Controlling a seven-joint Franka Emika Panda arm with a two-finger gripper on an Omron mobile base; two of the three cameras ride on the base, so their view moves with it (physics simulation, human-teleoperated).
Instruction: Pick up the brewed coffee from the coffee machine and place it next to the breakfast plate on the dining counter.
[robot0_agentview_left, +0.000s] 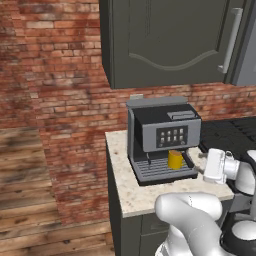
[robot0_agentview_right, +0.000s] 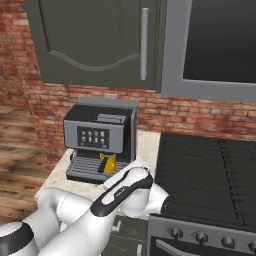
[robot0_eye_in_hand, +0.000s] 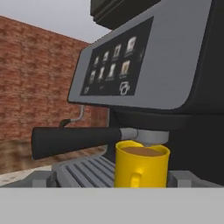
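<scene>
The brewed coffee (robot0_agentview_left: 175, 159) is a small yellow mug of brown liquid standing upright on the ribbed drip tray (robot0_agentview_left: 160, 172) of the coffee machine (robot0_agentview_left: 162, 140), under its spout. My gripper (robot0_agentview_left: 200, 167) hovers just right of the mug, level with it, open and holding nothing. From the right base view the mug (robot0_agentview_right: 109, 162) peeks out beside my forearm, in front of the machine (robot0_agentview_right: 100, 137). In the hand view the mug (robot0_eye_in_hand: 141, 168) sits close ahead, handle toward me, below the button panel (robot0_eye_in_hand: 113, 65) and a black portafilter handle (robot0_eye_in_hand: 74, 140). The breakfast plate and dining counter are out of view.
The machine stands on a speckled worktop (robot0_agentview_left: 125, 185) over dark cabinets, its left edge dropping to a wooden floor (robot0_agentview_left: 25, 200). A black stove (robot0_agentview_right: 210, 175) adjoins on the right. A dark wall cabinet (robot0_agentview_left: 165, 40) hangs above, against a brick wall (robot0_agentview_left: 60, 75).
</scene>
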